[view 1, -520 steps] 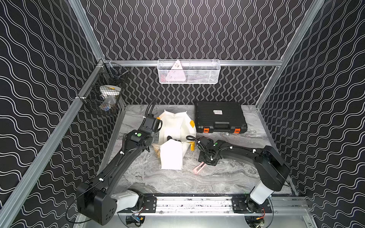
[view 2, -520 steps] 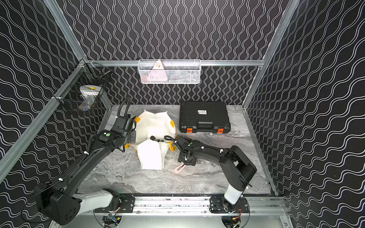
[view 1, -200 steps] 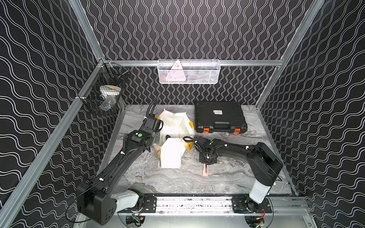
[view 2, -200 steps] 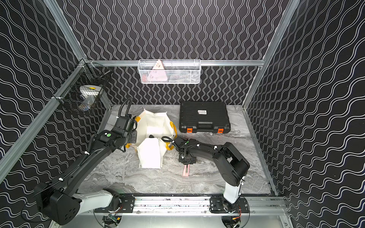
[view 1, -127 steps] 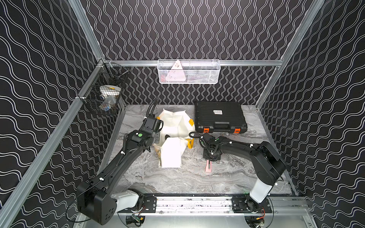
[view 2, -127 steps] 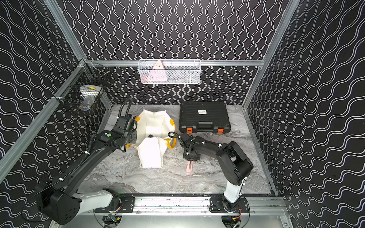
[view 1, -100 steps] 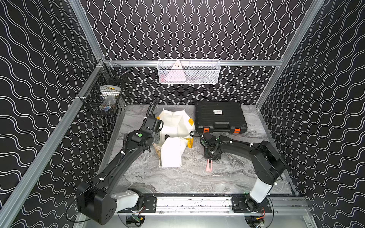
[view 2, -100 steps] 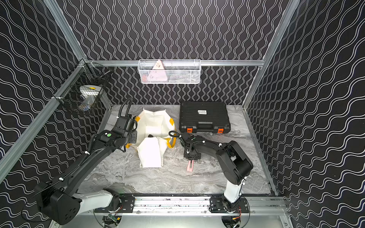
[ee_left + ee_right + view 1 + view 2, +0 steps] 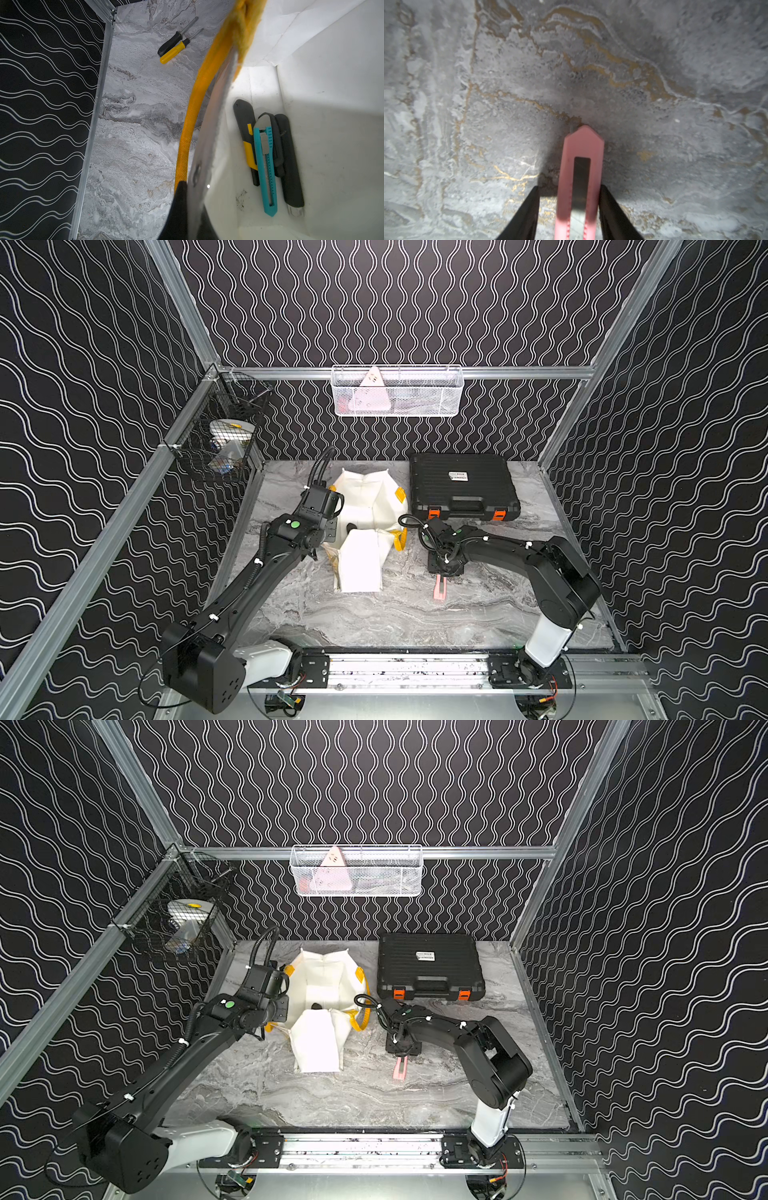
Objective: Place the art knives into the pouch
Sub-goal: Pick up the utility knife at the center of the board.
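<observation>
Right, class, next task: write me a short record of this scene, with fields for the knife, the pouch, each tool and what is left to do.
art knife: pink, lying on the marble table, outside the pouch
pouch: white, yellow handles, mouth open, four cutters inside
left tool: shut on the pouch rim
right tool: open, straddling the knife
black case: closed, at the back of the table, beside the pouch
left to do: knife not yet lifted or put in the pouch
</observation>
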`<action>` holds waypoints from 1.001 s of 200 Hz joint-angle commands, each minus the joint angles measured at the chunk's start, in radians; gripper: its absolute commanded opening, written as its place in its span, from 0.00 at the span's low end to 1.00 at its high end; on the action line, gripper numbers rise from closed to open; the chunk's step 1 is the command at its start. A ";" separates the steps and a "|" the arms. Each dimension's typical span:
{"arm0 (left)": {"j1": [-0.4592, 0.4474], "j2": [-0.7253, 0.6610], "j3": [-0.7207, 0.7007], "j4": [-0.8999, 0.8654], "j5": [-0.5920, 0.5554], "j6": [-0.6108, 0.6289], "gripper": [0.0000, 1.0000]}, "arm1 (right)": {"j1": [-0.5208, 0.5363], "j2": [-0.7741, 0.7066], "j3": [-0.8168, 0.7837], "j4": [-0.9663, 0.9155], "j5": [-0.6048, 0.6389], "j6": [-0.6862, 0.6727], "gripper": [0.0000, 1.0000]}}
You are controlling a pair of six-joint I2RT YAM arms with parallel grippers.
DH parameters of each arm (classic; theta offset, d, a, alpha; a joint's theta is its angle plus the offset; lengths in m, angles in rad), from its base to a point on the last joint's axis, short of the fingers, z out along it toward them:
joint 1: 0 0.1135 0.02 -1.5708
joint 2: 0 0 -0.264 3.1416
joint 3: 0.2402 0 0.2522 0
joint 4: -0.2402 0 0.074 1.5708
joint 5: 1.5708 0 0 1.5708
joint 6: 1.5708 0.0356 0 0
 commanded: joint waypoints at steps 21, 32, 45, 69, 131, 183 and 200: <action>-0.002 -0.007 0.000 0.021 -0.016 0.007 0.00 | 0.001 0.035 -0.027 -0.008 -0.045 0.003 0.39; -0.002 -0.009 0.000 0.022 -0.015 0.007 0.00 | 0.000 0.034 -0.028 -0.010 -0.043 0.001 0.34; -0.003 -0.007 0.000 0.021 -0.017 0.007 0.00 | 0.001 0.035 -0.027 -0.014 -0.039 0.000 0.30; -0.003 -0.007 0.001 0.022 -0.016 0.007 0.00 | 0.000 0.019 -0.025 -0.023 -0.032 0.000 0.27; -0.004 -0.007 0.001 0.022 -0.016 0.008 0.00 | -0.006 -0.105 0.029 -0.124 0.062 -0.007 0.27; -0.006 -0.008 0.001 0.021 -0.011 0.007 0.00 | -0.011 -0.216 0.121 -0.207 0.104 -0.010 0.27; -0.007 -0.006 0.000 0.022 -0.011 0.007 0.00 | -0.011 -0.232 0.159 -0.237 0.112 -0.013 0.26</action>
